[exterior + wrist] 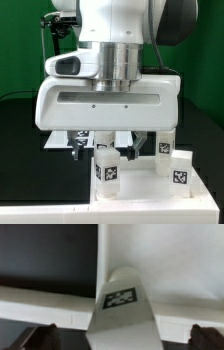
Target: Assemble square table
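Note:
The white square table top (150,200) lies low in the exterior view, toward its right. Four short white legs stand upright on it, each with a tag: one in front (107,170), two at the right (181,170), one behind (165,148). My gripper (110,150) hangs over the front leg. In the wrist view that leg (120,308) stands between my fingertips (44,338), with a gap on each side. The gripper (122,339) is open and holds nothing. The table top (170,258) fills the area behind the leg.
The arm's wide white hand (110,100) hides much of the scene in the exterior view. A flat white marker board (122,137) shows under it, on the black table (20,140). A white rail (40,212) runs along the front edge.

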